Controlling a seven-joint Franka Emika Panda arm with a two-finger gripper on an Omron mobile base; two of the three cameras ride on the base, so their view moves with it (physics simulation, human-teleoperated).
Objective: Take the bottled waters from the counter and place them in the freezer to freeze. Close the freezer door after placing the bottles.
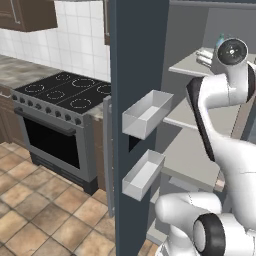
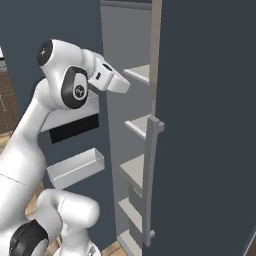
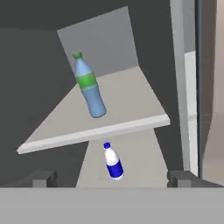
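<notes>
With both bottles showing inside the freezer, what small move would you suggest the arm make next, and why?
Probably draw the open gripper back out of the freezer: the blue-green bottle stands on a shelf, the white bottle on the one below, neither held. Only the freezer door remains open.

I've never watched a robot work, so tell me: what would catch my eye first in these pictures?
Probably the big white arm reaching into the open freezer, its door swung wide with two pale bins inside. Through the hand view, two water bottles lie in the freezer: a blue one with a green band on the upper shelf, a small white one with a dark-blue label on the shelf below. The open claw holds nothing.
</notes>
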